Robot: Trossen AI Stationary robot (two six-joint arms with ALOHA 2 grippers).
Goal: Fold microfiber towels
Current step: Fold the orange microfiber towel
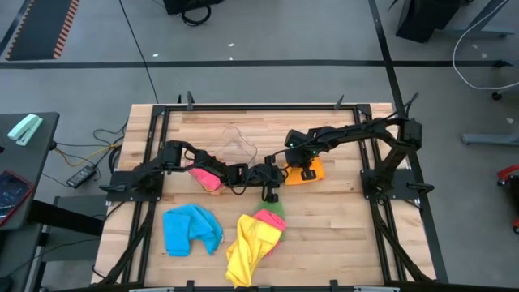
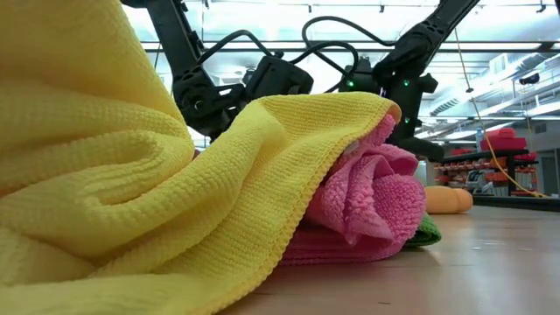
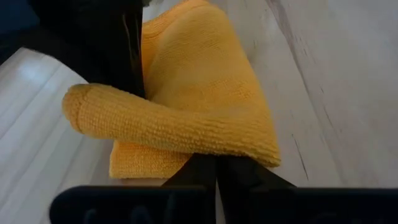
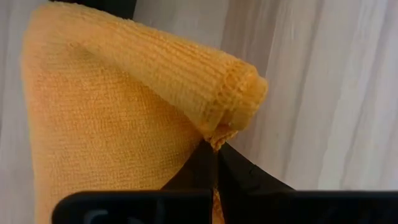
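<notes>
The orange towel (image 1: 312, 172) lies folded on the table right of centre; it also shows in the low view (image 2: 448, 199). My left gripper (image 1: 280, 173) is shut on its left edge. My right gripper (image 1: 306, 168) is shut on it from the far right. A pink towel (image 1: 206, 178) lies under my left arm. A blue towel (image 1: 191, 229) lies crumpled at the near left. A yellow towel (image 1: 250, 245) lies at the near middle, draped over another pink towel (image 2: 367, 206) and a green one (image 1: 276, 212). My left gripper pinches a thin bit of the orange towel's edge (image 3: 205, 149) between its two shut fingers. A rolled fold (image 3: 155, 118) lies across in front of the fingers. The rest of the towel lies on the table. My right gripper pinches a thin bit (image 4: 219, 129) of the orange towel's corner between its two shut fingers. The corner stands raised over the fingers. The towel spreads away from it toward the table.
A clear plastic tub (image 1: 238, 144) stands at the far middle, just beyond my left arm. The table's dark frame (image 1: 259, 106) runs around the wooden top. Bare wood (image 1: 340, 235) lies at the near right.
</notes>
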